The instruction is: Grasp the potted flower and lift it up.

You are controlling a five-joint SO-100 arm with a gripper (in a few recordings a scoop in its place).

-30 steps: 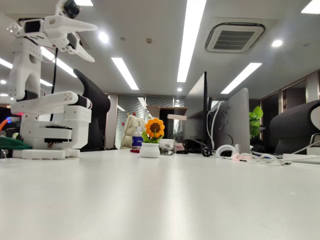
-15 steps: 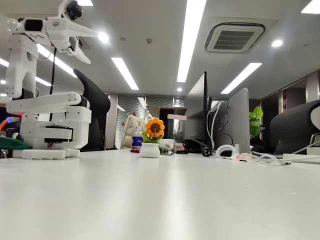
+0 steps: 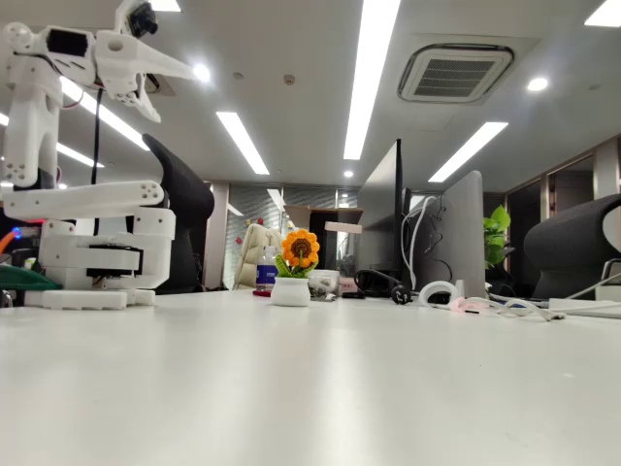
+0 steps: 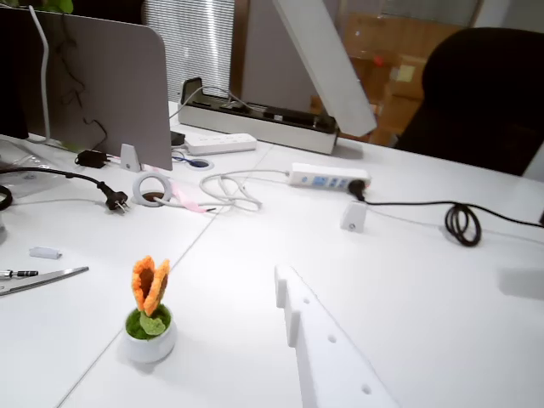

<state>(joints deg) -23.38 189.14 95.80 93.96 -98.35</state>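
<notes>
Nearest the lens in the fixed view, a smooth white table (image 3: pixel 320 388) is seen stretching away, matte and faintly reflective under the ceiling strip lights. Farther back on it, the potted flower (image 3: pixel 295 268) is stood upright: a small rounded white pot is filled with green leaves, from which an orange-yellow bloom with a dark brown centre is raised. Through the wrist view the same potted flower (image 4: pixel 150 314) is found at the lower left, its petals seen edge-on, untouched and apart from the fingers. To its left in that view, scissors (image 4: pixel 41 280) are laid flat, and beyond them a coiled white cable (image 4: pixel 223 189), a white power strip (image 4: pixel 328 178) and a grey desk partition (image 4: pixel 100 89) are ranged. At the left of the fixed view, the white plastic arm is planted on its blocky base (image 3: pixel 89 262), its upper link folded almost level and its forearm raised steeply. High above the table, the gripper (image 3: pixel 163 85) is held with its pointed jaws spread apart, nothing being gripped; one angular white finger (image 4: pixel 327 357) is shown rising from the lower edge of the wrist view.
</notes>
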